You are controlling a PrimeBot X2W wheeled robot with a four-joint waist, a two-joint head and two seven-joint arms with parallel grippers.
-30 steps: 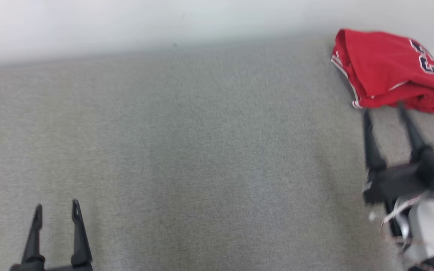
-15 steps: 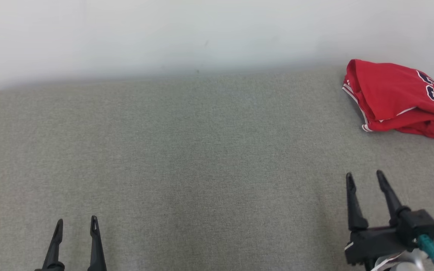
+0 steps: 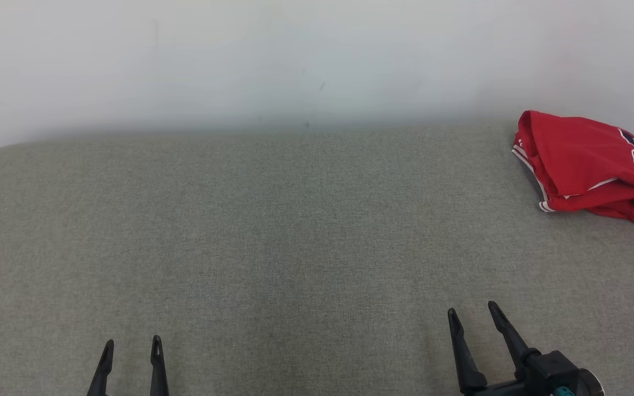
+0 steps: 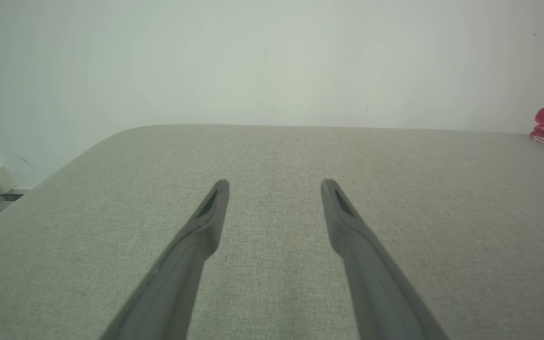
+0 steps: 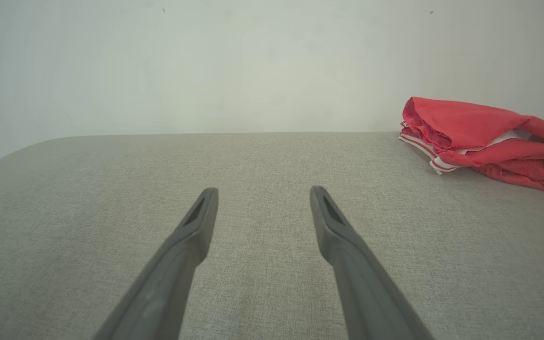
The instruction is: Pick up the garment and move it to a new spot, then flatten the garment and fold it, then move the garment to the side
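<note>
Garment [image 3: 586,165] lies bunched at the counter's [image 3: 273,231] far right edge, ahead and rightward of our right claw [image 3: 471,308], the nearer one; it and our left claw [image 3: 132,341] gape empty.

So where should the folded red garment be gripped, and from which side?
Probably at the striped corner on the garment's near left, where the folded layers stack and face bare surface. Come in low from that side with the open right end effector, the nearer one, so one pinch catches every layer.
</note>
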